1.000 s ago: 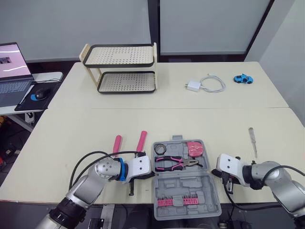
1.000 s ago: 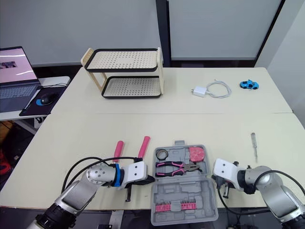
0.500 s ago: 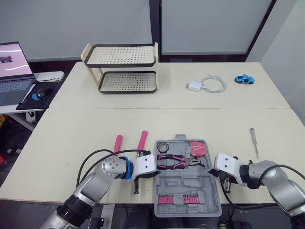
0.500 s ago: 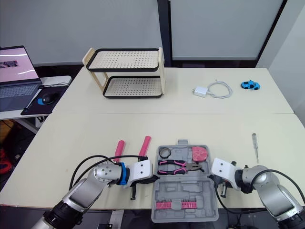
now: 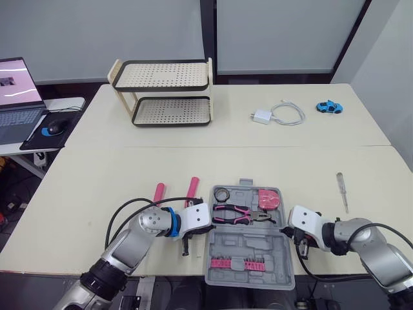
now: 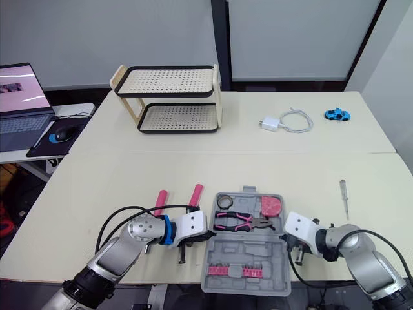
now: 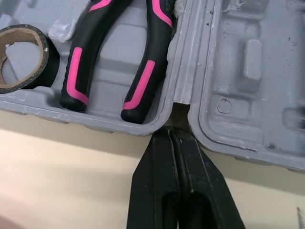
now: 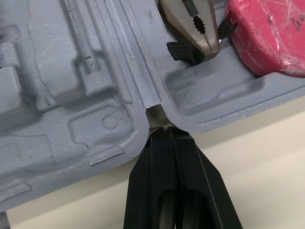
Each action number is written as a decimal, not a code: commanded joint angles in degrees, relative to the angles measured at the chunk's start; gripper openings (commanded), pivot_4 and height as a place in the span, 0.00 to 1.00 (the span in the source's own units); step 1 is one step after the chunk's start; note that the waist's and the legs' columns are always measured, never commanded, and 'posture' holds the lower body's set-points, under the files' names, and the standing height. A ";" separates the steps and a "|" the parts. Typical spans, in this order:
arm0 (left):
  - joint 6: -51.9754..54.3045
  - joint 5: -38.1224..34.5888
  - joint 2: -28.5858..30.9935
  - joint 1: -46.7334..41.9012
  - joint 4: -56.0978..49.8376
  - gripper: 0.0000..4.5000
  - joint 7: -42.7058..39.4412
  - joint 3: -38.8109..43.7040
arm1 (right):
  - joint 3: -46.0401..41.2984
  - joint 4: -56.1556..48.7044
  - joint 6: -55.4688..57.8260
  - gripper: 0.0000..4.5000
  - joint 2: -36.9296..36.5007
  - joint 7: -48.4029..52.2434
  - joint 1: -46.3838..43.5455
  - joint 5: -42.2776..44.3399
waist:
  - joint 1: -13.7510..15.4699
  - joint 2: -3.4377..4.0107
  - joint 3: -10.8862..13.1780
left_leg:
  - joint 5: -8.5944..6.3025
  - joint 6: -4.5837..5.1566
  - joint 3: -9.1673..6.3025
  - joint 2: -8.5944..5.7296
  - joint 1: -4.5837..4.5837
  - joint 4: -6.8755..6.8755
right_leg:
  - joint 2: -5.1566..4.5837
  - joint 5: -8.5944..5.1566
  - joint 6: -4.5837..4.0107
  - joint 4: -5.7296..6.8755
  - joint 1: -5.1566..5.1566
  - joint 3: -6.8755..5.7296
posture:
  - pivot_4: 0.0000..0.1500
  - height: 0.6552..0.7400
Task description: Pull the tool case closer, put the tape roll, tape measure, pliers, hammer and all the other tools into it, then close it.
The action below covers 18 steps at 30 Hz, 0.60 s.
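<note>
Head cam: grey tool case (image 5: 251, 242) lies open flat at the near edge of the table (image 5: 129, 174), between both arms. Far half holds the tape roll (image 5: 222, 194) at its L end, pliers (image 5: 242, 214) across the middle and the pink tape measure (image 5: 268, 200) at its R end. Near half holds a pink bit row (image 5: 237, 263); the rest of its moulded slots are bare. Two pink-handled tools (image 5: 159, 192) lie on the table just L of the case, partly under the L arm. A screwdriver (image 5: 341, 191) lies on the table well R of the case. L gripper (image 5: 208, 227) sits at the case's L side at hinge level, R gripper (image 5: 290, 227) at the R side, same level. Far side of the table: 2-tier rack (image 5: 164, 90), charger (image 5: 271, 115) w/ cable, blue toy car (image 5: 329, 106). Laptop (image 5: 16, 90) and mouse (image 5: 53, 127) are on a side desk to the L.

L wrist cam: L gripper fingers (image 7: 157, 157) are pressed together, no gap, nothing between them. Tips sit at the notch where the two case halves meet. Pliers handles and tape roll lie in the half beside them.

R wrist cam: R gripper fingers (image 8: 152, 157) are also pressed together, holding nothing, tips at the hinge notch on that side. Pliers nose and tape measure sit in the adjoining half.
</note>
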 commanded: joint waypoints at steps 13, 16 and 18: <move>-5.00 0.18 -2.91 -4.72 4.57 0.01 1.89 0.65 | 2.91 2.33 -0.08 0.00 4.78 -1.05 -7.81 -0.77 | -0.04 0.01 0.00 | 0.01 -0.02 -0.02 -0.01 -0.01 0.01 | 0.00 0.00 0.00 0.01 -0.01 -0.01 | 1.00 1.00; -5.47 0.44 -3.27 -5.31 5.56 0.01 1.83 0.66 | 2.89 2.78 -0.11 0.00 5.21 -1.06 -8.29 -1.15 | -0.03 0.01 -0.01 | 0.02 -0.03 0.00 -0.02 -0.01 0.01 | -0.01 0.00 0.00 0.01 -0.01 0.00 | 1.00 1.00; -5.83 0.60 -3.45 -5.60 6.13 0.01 1.78 0.71 | 2.83 3.06 -0.08 0.00 5.44 -1.04 -8.57 -1.33 | -0.04 0.01 -0.01 | 0.11 -0.20 0.00 -0.02 -0.01 0.02 | 0.00 0.00 0.00 0.01 -0.01 0.00 | 1.00 1.00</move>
